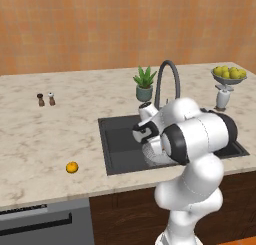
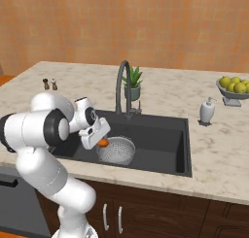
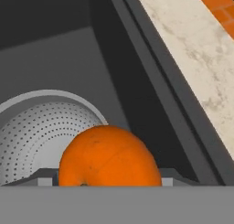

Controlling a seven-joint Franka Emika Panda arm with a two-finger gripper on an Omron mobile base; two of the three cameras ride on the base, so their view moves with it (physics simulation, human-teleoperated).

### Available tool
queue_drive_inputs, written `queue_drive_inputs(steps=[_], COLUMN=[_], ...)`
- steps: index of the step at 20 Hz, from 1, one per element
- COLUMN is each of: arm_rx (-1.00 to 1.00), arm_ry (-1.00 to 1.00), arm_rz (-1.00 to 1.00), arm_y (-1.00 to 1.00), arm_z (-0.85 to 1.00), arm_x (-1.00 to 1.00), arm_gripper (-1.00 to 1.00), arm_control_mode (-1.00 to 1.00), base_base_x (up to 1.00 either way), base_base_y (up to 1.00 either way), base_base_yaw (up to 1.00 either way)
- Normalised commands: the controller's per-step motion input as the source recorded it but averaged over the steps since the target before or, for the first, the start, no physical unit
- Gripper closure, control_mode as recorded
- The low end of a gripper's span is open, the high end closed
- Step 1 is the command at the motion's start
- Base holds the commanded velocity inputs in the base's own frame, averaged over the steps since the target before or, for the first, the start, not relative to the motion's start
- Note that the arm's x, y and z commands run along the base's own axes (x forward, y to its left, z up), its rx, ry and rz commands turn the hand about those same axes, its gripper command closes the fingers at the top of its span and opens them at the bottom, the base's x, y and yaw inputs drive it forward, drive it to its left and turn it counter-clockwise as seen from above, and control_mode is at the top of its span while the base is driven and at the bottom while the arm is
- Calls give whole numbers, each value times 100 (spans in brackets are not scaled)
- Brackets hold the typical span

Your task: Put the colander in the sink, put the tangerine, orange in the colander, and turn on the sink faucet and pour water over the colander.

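Two fruits: one orange fruit [image 3: 109,157] is between the gripper fingers; a second, smaller orange fruit [image 1: 72,167] lies on the counter, well left of the sink.
Gripper: the gripper [image 2: 101,141] hangs over the left part of the sink, just at the rim of the colander. Its jaws stand fairly wide and they are closed on the orange fruit, which fills the gap between them in the hand view.
Colander: the grey colander [image 2: 118,150] with many small holes stands on the bottom of the sink, in its front left part. Its inside looks bare where it can be seen.
Sink: the dark sink [image 2: 165,140] is set in the pale stone counter [image 1: 60,129].
Faucet: the tall arched faucet [image 2: 121,86] stands behind the sink, at its back edge.
Other things: a small potted plant [image 2: 132,84] is just behind the faucet; a soap dispenser [image 2: 207,110] is right of the sink; a bowl of yellow-green fruit [image 2: 234,89] is further right; two small shakers [image 1: 46,99] are far left on the counter.
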Motion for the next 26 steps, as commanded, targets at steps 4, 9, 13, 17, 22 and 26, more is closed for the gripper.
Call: queue_drive_inputs(steps=[4, 9, 13, 17, 22, 26], arm_rx=[-1, -4, -2, 0, 0, 0], arm_ry=[0, 0, 0, 0, 0, 0], arm_rz=[0, 0, 0, 0, 0, 0], arm_y=[0, 0, 0, 0, 0, 0], arm_z=[-23, -27, -24, -26, -25, -25], arm_x=[5, 2, 11, 13, 14, 17], arm_gripper=[100, 100, 100, 100, 100, 100], arm_control_mode=[-100, -100, -100, -100, -100, -100], base_base_x=[0, 0, 0, 0, 0, 0], base_base_y=[0, 0, 0, 0, 0, 0], base_base_yaw=[0, 0, 0, 0, 0, 0])
